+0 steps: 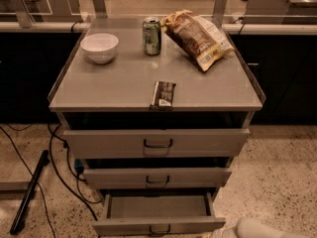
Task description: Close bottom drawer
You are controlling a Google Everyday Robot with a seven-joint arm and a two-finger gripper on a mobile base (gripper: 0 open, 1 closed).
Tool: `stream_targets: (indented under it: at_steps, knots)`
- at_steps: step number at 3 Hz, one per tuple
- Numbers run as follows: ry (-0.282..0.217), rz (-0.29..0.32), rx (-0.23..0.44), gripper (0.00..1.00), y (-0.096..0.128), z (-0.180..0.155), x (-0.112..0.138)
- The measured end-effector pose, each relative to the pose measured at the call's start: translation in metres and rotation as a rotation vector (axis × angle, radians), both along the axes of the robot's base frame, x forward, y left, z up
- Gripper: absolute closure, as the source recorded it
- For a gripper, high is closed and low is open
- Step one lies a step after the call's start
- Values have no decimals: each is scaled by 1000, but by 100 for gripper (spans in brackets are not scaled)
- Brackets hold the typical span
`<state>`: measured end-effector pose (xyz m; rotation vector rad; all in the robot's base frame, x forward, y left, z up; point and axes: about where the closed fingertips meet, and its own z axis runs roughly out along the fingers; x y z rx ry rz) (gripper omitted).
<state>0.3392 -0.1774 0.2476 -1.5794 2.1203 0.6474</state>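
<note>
The bottom drawer [158,225] is the lowest of three grey drawers and stands pulled far out, its bare inside [157,206] showing. Its small dark wire handle [159,229] sits at the centre of the front panel, at the lower edge of the view. My gripper [221,233] is at the bottom edge, just right of the drawer's front right corner, with the white arm [260,229] trailing to the right. Most of the gripper is cut off by the frame.
The middle drawer [157,177] and top drawer [157,143] stick out a little. On the cabinet top are a white bowl [99,47], a green can [151,35], a chip bag [196,37] and a dark snack bar [163,94]. Black cables [59,157] and a dark pole [29,192] lie on the floor at left.
</note>
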Motion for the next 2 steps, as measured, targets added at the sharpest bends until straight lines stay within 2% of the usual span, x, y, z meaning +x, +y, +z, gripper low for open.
stream_targets:
  at_steps: [2]
  knots:
    - [-171,-23,12,100,2,-36,25]
